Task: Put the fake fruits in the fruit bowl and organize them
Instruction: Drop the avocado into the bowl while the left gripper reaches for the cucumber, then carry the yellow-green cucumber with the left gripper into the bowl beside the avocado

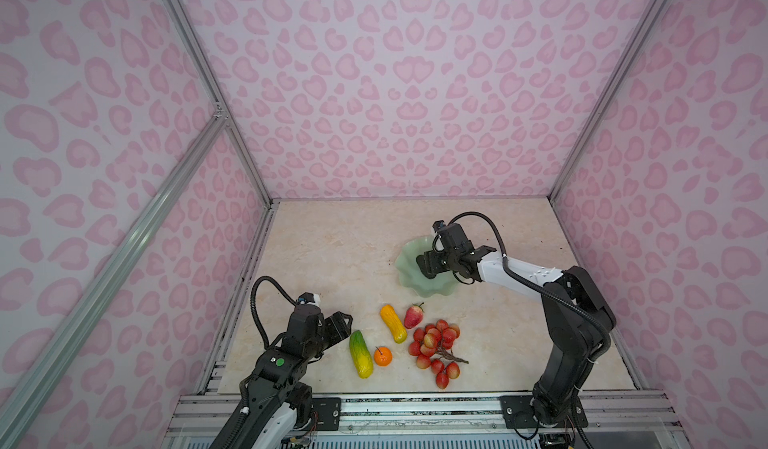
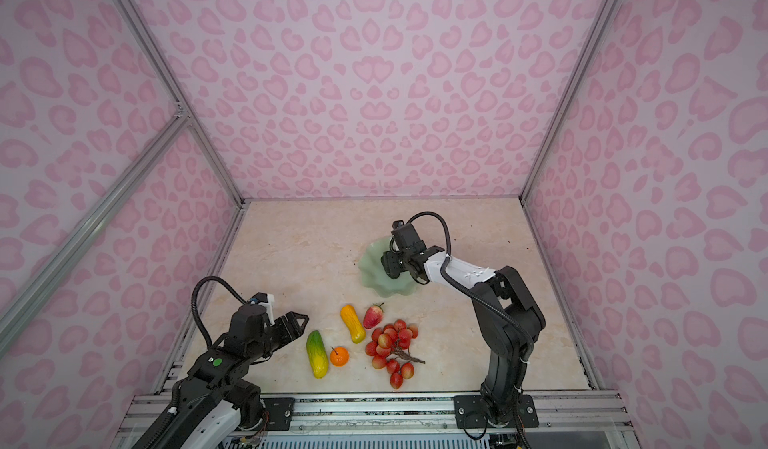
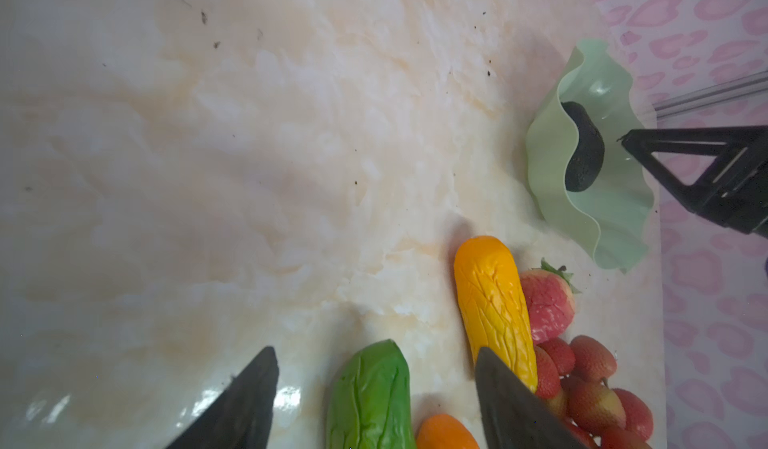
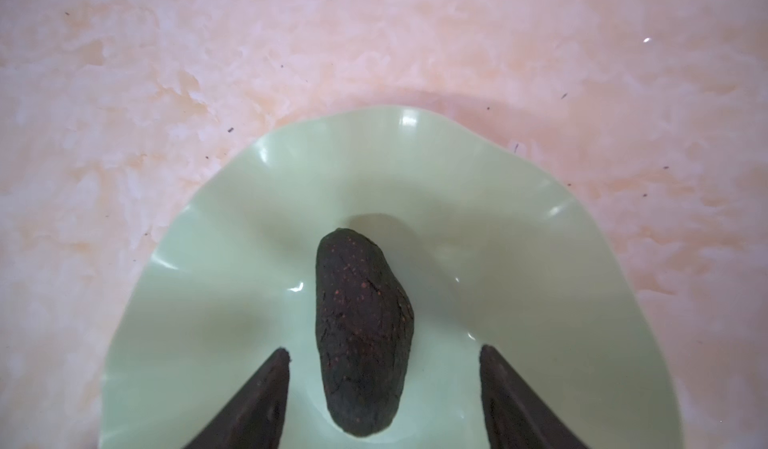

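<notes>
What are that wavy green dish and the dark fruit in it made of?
The fruit bowl looks like glossy moulded plastic, perhaps glazed ceramic: bright highlights dot its wavy rim. The avocado looks like matte rubbery plastic or foam: dull, pebbled skin with reddish flecks.

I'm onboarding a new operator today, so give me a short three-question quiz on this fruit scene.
1. True or false: the avocado lies inside the fruit bowl.
2. Which lies beside the small orange? A) strawberry B) green-yellow fruit C) avocado
3. Fill in: the right tool has its fingers on either side of the avocado, apart from it, so it is ____.

Key: 1 true. 2 B. 3 open.
</notes>
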Controlling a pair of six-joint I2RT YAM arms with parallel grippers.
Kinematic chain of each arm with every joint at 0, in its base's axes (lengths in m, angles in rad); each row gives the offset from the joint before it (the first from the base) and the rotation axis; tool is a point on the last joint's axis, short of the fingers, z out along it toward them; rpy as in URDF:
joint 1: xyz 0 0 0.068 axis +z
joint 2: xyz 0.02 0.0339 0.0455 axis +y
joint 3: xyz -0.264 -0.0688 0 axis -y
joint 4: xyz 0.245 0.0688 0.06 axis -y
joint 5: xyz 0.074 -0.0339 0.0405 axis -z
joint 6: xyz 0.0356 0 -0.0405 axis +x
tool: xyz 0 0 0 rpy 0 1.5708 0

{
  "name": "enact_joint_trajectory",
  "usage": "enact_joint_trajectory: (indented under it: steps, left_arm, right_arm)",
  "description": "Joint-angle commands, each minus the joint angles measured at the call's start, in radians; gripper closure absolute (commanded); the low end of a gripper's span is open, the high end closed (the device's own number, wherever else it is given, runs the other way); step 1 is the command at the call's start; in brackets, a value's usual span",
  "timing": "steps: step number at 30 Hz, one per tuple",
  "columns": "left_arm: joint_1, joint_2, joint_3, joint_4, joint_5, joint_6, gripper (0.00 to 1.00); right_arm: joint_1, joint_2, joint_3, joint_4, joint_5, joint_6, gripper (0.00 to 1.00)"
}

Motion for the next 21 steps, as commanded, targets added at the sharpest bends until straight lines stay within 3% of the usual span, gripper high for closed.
enact_joint_trajectory:
  steps: [1, 5, 11, 17, 21]
  left_arm:
    - [-0.066, 0.004, -0.018, -0.001, -0.011, -0.064, 0.25]
    - [-0.169, 0.033, -0.046, 0.051, -0.038, -0.116, 0.26]
    - [-0.294, 0.129, -0.054, 0.098, -0.082, -0.148, 0.31]
    - [-0.335, 0.207, -0.036, 0.135, -0.099, -0.145, 0.51]
    - [-0.335, 0.201, 0.027, 0.111, -0.134, -0.092, 0.59]
  right_arm:
    - [-0.001, -0.075, -0.043, 0.044, 0.043, 0.013, 0.23]
    - [-0.003, -0.178, -0.109, 0.074, 0.048, 0.027, 0.16]
    - [-0.014, -0.264, -0.162, 0.07, 0.058, 0.038, 0.15]
    - [-0.031, -0.295, -0.191, 0.067, 0.049, 0.05, 0.15]
    - [-0.035, -0.308, -0.21, 0.068, 0.049, 0.058, 0.16]
